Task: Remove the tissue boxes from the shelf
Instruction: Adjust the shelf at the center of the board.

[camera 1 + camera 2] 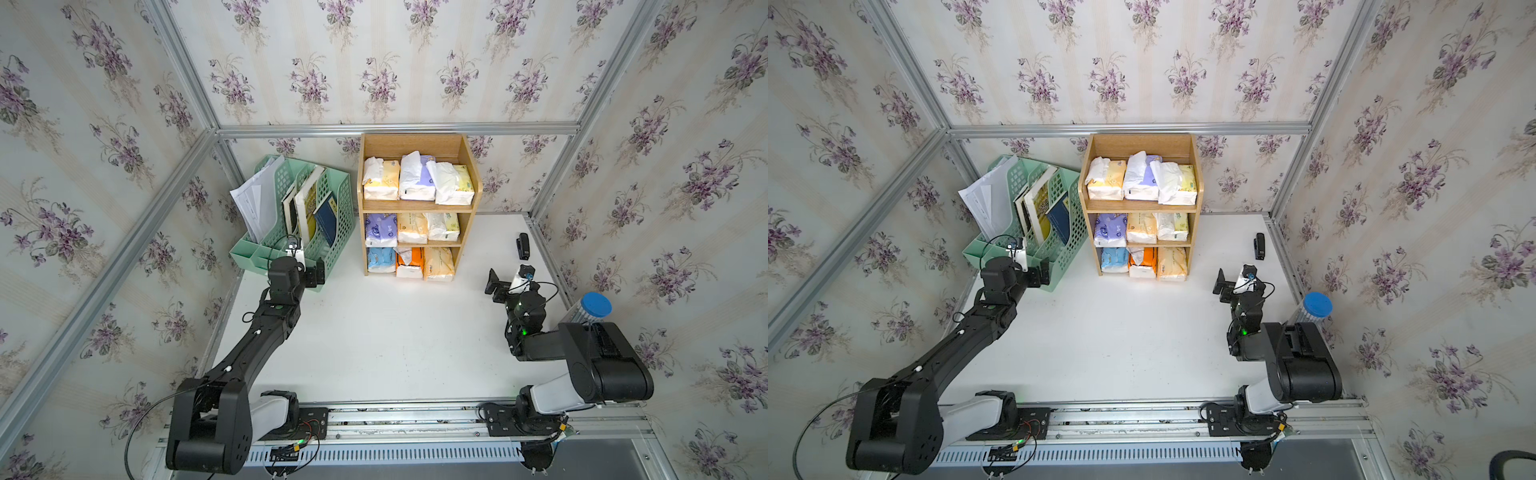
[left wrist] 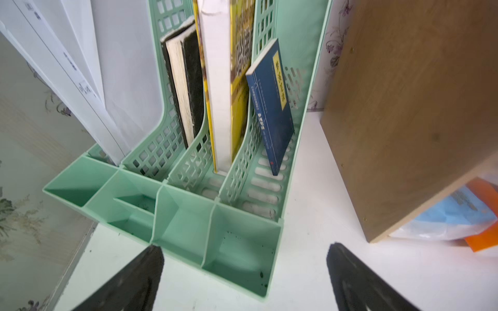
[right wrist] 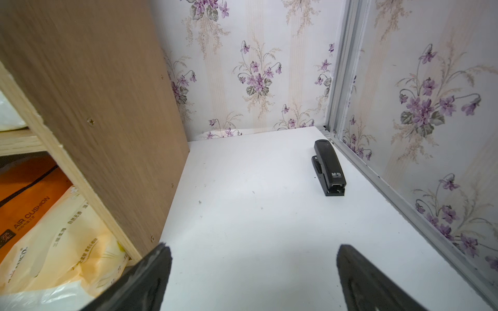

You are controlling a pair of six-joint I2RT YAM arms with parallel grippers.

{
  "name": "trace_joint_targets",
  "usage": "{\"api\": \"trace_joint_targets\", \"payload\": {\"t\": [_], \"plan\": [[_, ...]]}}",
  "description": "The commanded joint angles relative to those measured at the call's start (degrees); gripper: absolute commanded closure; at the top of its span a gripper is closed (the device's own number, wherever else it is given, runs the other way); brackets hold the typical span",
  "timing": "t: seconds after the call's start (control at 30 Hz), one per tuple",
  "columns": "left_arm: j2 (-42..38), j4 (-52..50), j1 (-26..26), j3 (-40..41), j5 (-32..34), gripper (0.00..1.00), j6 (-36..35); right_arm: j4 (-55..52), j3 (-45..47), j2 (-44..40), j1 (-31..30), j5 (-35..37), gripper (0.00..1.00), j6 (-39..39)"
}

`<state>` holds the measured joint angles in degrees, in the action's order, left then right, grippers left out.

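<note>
small light-brown wooden three-tier shelf [image 1: 415, 145] stands upright at the back of the white table [image 1: 374, 340], open front toward the near edge; nine soft plastic-wrapped tissue packs [image 1: 1141, 227] fill it, three side by side on each tier; top tier: yellow pack [image 1: 382, 180], purple pack [image 1: 419, 179], pale green-yellow pack [image 1: 457, 186], all with white tissue bunched up; middle tier: second purple pack [image 1: 380, 230], second yellow pack [image 1: 412, 228], pale green pack [image 1: 444, 226]; bottom tier: light blue pack [image 1: 381, 259], orange pack [image 1: 410, 261] with white tissue showing, third yellow pack [image 1: 439, 264]

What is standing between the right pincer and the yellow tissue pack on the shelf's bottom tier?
Only the shelf's near side panel partly screens the yellow pack from the open right pincer; the table between them is bare, the tier's front open.
</note>
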<state>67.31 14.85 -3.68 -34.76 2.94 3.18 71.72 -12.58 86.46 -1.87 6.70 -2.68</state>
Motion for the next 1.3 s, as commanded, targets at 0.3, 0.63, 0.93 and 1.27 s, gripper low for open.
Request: {"api": "trace_joint_targets", "payload": {"t": [0.3,0.63,0.93,1.27], "plan": [[-1.83,-6.24,-1.62,-5.26,-2.46,0.01,7.88,-8.05,-1.18,-7.74,-1.40,2.65,0.00,1.07],[5.00,-9.43,-16.43,-19.45,-3.90,0.01,5.60,-48.36,-19.55,-16.15,-2.53,-5.56,0.07,-11.72],[16.97,-4.82,-20.56,-28.04,-0.21,0.01,7.77,-58.53,-28.12,-18.34,-15.27,-4.73,0.13,-12.48],[26.32,-1.27,-20.92,-35.70,-5.01,0.06,6.97,-62.36,-36.66,-18.72,-23.93,-7.40,0.15,-14.27]]}}
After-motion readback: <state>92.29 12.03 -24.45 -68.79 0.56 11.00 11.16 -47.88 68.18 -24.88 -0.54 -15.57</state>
